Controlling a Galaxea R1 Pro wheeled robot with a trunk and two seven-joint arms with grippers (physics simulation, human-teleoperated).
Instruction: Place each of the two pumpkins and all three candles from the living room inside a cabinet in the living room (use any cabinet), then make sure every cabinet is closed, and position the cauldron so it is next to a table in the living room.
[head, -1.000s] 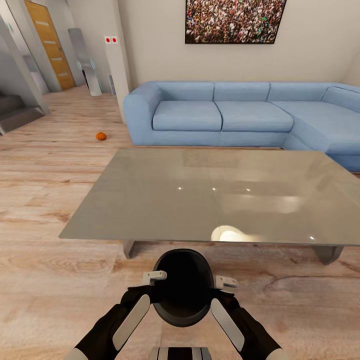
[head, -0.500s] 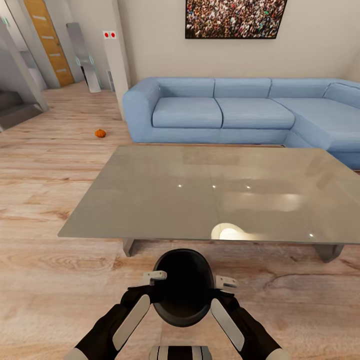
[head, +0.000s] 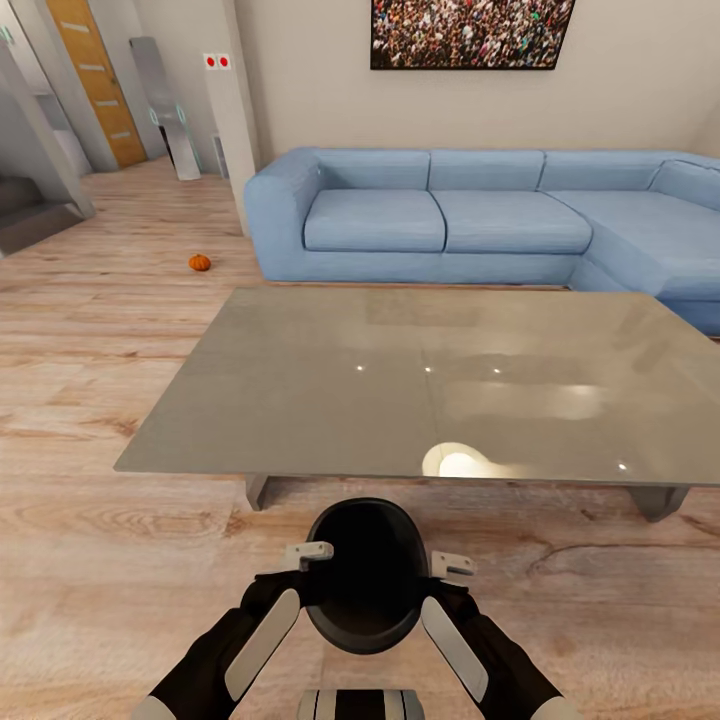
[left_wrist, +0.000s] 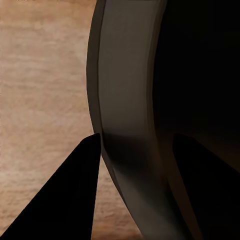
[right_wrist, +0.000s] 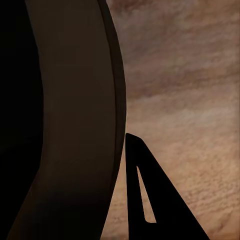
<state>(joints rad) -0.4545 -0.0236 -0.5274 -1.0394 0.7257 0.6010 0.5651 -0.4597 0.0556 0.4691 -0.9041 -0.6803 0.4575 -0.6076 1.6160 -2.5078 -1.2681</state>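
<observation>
Before the grey coffee table (head: 330, 400), the black cauldron (head: 366, 575) hangs above wooden floor (head: 90, 560), left gripper (head: 316, 556) and right gripper (head: 446, 572) each clamped on its rim. One pumpkin (head: 200, 262) lies beyond, near the blue sofa (head: 480, 225).

Black cauldron (head: 367, 575) upright, mouth up – just before grey table (head: 420, 385); orange pumpkin (head: 200, 262) on floor beyond.

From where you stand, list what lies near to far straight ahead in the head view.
Cauldron held between both hands → grey coffee table → blue sofa → wall picture.
</observation>
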